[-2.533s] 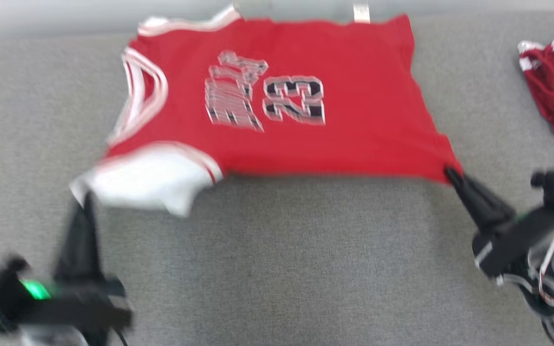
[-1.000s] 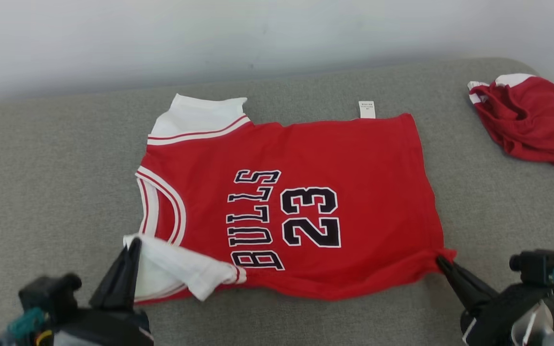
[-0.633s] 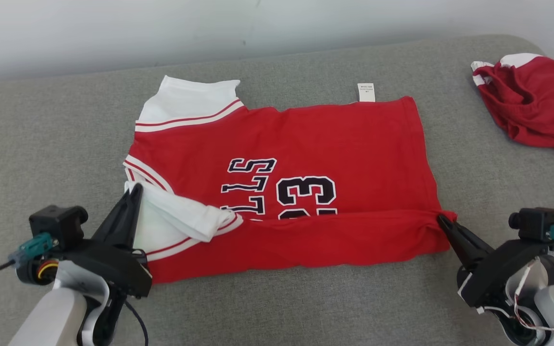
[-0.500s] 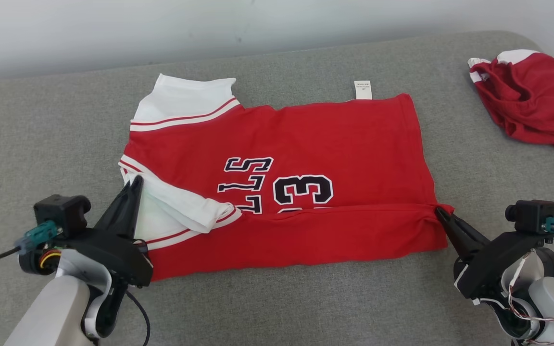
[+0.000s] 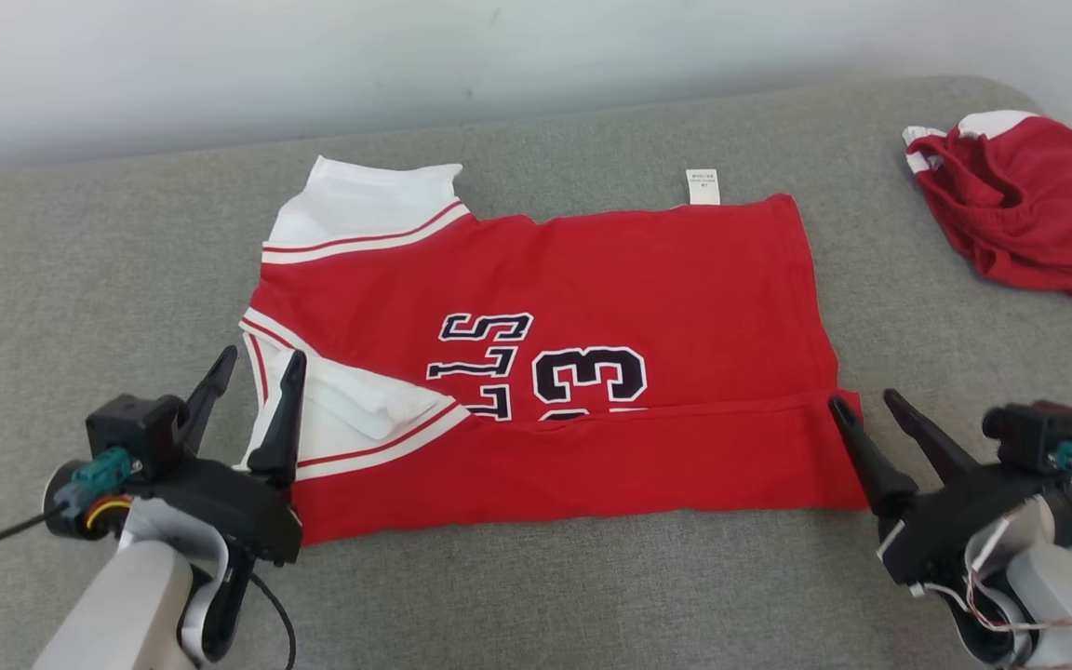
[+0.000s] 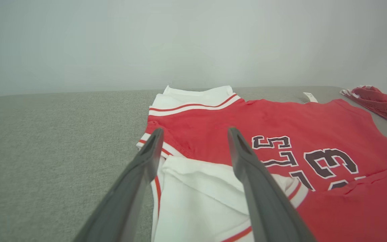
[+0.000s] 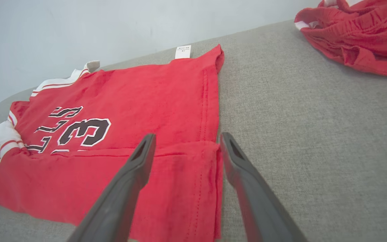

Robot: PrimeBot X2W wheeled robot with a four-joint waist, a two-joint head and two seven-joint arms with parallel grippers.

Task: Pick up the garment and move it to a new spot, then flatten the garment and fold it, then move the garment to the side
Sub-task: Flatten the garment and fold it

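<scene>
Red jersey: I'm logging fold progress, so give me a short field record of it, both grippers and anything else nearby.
garment: red jersey, lying flat on grey surface
fold: near edge folded over, hiding part of the lettering
left gripper: open, at the white sleeve, holding nothing
right gripper: open, at the jersey's folded corner, holding nothing
nearby: crumpled red garment, far right, apart

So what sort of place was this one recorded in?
Probably an indoor lab or test room: a grey fabric-covered surface against a bare white wall, with a red jersey laid out and a crumpled red garment aside.
</scene>
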